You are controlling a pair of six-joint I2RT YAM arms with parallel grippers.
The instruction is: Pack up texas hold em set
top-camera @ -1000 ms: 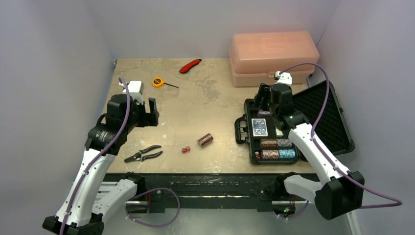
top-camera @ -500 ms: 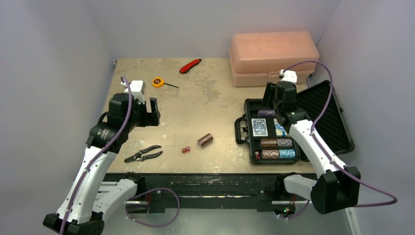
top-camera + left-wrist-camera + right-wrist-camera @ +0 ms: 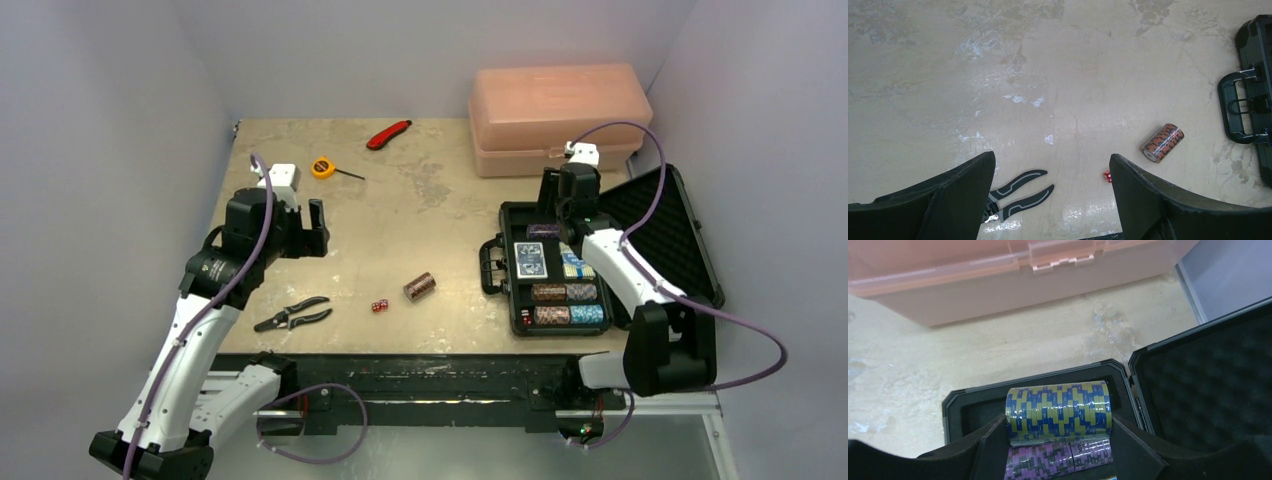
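Note:
The black case [image 3: 517,322] lies open at the right, its foam lid [image 3: 665,235] folded back. It holds a blue card deck [image 3: 530,259] and chip rolls [image 3: 567,303]. My right gripper [image 3: 560,215] hangs over the case's far end, shut on a blue-and-yellow chip roll [image 3: 1058,412], just above the purple rolls [image 3: 1058,457] in the far slot of the case [image 3: 1033,380]. An orange-black chip roll [image 3: 419,287] and red dice [image 3: 379,306] lie loose mid-table. My left gripper [image 3: 310,230] hovers open at the left, holding nothing.
A pink plastic box [image 3: 558,115] stands behind the case. Pliers [image 3: 292,314] lie near the front edge, left of the dice. A yellow tape measure [image 3: 322,167] and a red utility knife [image 3: 389,133] lie at the back. The case handle [image 3: 1243,112] faces the table's middle.
The right arm has carried the blue-and-yellow roll lower and slightly to the right over the case. The left arm has barely moved.

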